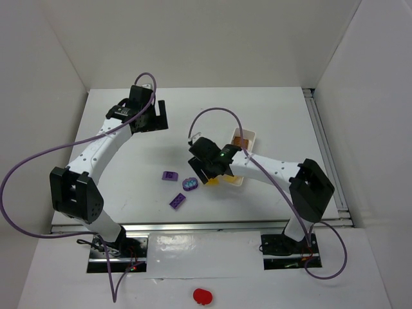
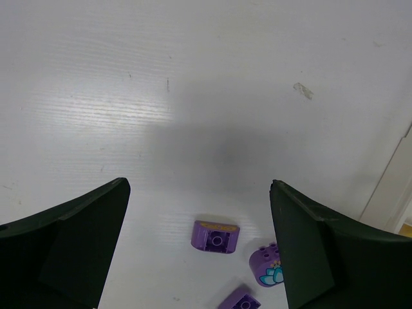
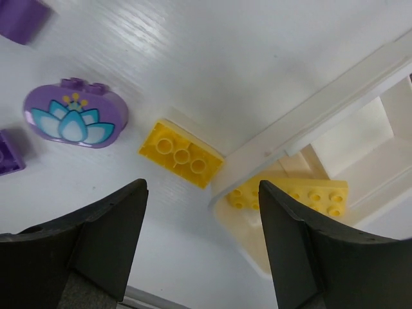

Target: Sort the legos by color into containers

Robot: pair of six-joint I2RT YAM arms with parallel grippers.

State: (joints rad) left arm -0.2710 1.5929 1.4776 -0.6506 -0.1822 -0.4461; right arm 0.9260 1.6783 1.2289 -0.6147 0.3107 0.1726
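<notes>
From above, the white bench (image 1: 270, 103) shows broad bare surface across its far and left parts, where the left arm reaches with its left jaws well apart from everything. Near the middle lie two small purple studded bricks (image 1: 169, 175) (image 1: 177, 201) and a rounded purple-blue piece (image 1: 190, 184), each with a gap around it. The long white plastic tray (image 1: 251, 136) sits right of them, largely covered by the right arm, with a brown brick (image 1: 239, 142) in its far compartment. A red rounded blob (image 1: 202, 295) rests at the near edge, in front of the arm bases. The left wrist view shows the left jaws spread wide over bare bench, and the three purple pieces low in the frame between the dark fingers (image 2: 64, 251). The right wrist view shows the right jaws also spread wide, gripping nothing. A yellow studded brick (image 3: 181, 154) lies on the bench just beside the tray's outer wall (image 3: 309, 116), though whether they touch I cannot tell. A second yellow brick (image 3: 293, 193) lies inside the end compartment.
</notes>
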